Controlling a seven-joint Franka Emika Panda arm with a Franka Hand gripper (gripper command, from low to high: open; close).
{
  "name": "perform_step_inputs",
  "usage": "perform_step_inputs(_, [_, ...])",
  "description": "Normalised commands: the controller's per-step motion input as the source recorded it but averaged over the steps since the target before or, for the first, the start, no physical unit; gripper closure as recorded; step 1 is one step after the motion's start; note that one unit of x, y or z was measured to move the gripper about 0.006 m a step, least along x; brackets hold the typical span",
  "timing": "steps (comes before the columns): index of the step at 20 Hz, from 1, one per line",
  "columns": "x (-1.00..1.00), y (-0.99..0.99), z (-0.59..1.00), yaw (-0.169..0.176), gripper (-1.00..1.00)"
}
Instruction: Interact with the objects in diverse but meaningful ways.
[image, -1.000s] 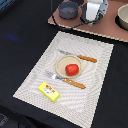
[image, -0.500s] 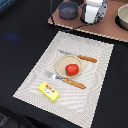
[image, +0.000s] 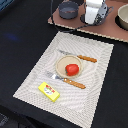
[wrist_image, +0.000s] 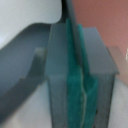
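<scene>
A red tomato lies on a beige plate in the middle of a striped placemat. A yellow box lies on the mat's near corner. A grey pot stands on a brown board at the back. My gripper is low over that board, right of the pot, above a dark round shape that may be the saucepan. In the wrist view its teal pads are partly open with nothing visible between them. The sausage and white utensil are out of view.
A knife and a fork, both with wooden handles, lie beside the plate. A pale bowl stands at the board's end on the exterior view's right. The table around the mat is dark cloth.
</scene>
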Motion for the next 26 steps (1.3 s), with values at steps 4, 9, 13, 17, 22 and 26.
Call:
perform_step_inputs(4, [-0.15,-0.18,0.52,0.017,1.0])
perform_step_inputs(9, [-0.55,-0.49,0.77,0.025,1.0])
perform_step_inputs(13, [-0.71,-0.54,0.38,0.005,1.0])
perform_step_inputs(17, [-0.8,-0.53,0.06,0.0,1.0])
perform_step_inputs(22, [-0.79,-0.53,0.0,0.0,1.0])
perform_step_inputs(26, [-0.77,-0.55,0.0,0.0,1.0])
